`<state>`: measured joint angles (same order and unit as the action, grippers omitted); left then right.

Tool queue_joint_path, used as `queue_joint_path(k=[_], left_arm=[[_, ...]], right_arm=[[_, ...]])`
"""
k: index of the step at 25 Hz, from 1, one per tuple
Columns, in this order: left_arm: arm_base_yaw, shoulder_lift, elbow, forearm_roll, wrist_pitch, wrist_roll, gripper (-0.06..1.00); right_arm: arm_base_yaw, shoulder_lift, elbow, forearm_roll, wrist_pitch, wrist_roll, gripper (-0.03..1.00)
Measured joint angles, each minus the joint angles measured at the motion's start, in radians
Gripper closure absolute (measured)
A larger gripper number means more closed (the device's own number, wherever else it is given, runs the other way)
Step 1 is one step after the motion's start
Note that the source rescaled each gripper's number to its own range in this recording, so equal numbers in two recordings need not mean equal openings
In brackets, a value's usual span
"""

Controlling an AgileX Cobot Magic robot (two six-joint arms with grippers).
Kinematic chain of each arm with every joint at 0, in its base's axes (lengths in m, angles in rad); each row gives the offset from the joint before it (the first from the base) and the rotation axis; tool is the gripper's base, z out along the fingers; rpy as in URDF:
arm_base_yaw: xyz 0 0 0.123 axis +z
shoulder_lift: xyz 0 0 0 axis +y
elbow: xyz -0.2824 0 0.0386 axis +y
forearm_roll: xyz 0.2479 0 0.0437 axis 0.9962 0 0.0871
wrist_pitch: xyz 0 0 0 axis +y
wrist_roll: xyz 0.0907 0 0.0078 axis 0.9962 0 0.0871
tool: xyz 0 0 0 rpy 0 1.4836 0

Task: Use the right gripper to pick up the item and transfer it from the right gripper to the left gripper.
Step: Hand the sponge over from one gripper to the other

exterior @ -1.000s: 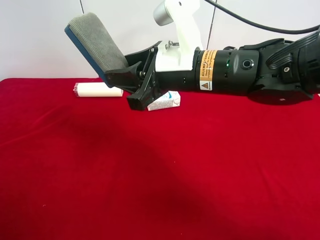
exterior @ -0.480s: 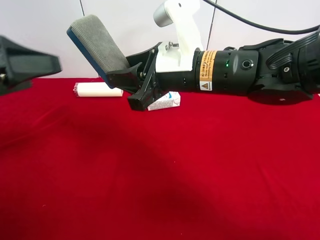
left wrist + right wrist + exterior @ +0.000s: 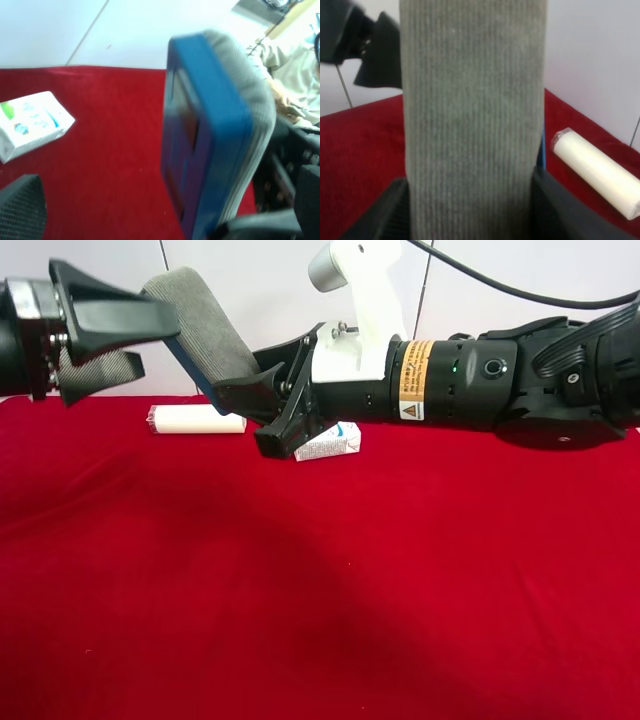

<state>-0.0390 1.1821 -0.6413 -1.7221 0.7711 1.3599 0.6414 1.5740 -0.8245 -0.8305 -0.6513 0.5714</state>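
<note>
High at ten o'clock in the overhead view, the pad (image 3: pixel 205 328) stands clear of the cloth (image 3: pixel 320 600). Its lower end is pinched in my right gripper (image 3: pixel 250 395), whose jaws are drawn narrow against its two long sides. It is a flat rounded rectangle. The grey top has fine felt-like ribs running along its length (image 3: pixel 472 115), over a thin, smooth blue base (image 3: pixel 200 135) with rounded corners. From the jaws it leans toward eleven o'clock, free end up.

My left gripper (image 3: pixel 150 340) reaches in from nine o'clock with its jaws spread wide. One finger crosses in front of the pad's free end in the overhead view. The other finger (image 3: pixel 95 370) hangs lower and is faced with a fine cross-hatched grip surface. My left wrist camera shows the pad standing between the fingers, blue base toward one of them, with red cloth visible in the gap on that side. Whether either finger touches the pad I cannot tell.

The cloth is deep red, velvety and softly creased, and spreads broad toward six o'clock. The things on it lie along its far edge, by the white wall (image 3: pixel 250 280). A smooth cream cylinder (image 3: pixel 197 420) rests on its side at nine o'clock of a small white carton (image 3: pixel 330 443), apart from it. The carton is partly hidden behind my right gripper. Its green and blue print is too blurred to read.

My right arm carries an orange-and-white label (image 3: pixel 415 380) with a black warning triangle, its lettering too small to read.
</note>
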Motion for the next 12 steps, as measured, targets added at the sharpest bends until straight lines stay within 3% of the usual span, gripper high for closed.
queue_joint_path(k=[3,6,9,12], left_arm=[[-0.023,0.02,-0.05,-0.003,-0.002,0.002,-0.06],[-0.099,0.03,-0.094,-0.004,-0.05,0.003,-0.06],[-0.197,0.035,-0.121,-0.005,-0.154,0.018,-0.06],[-0.287,0.037,-0.136,-0.005,-0.322,0.034,-0.06]], right_arm=[[0.0,0.0,0.0,0.005,0.0,0.001,0.9],[0.0,0.0,0.0,0.019,0.001,0.001,0.9],[0.0,0.0,0.0,0.021,0.002,0.001,0.9],[0.0,0.0,0.0,0.021,0.002,0.002,0.9]])
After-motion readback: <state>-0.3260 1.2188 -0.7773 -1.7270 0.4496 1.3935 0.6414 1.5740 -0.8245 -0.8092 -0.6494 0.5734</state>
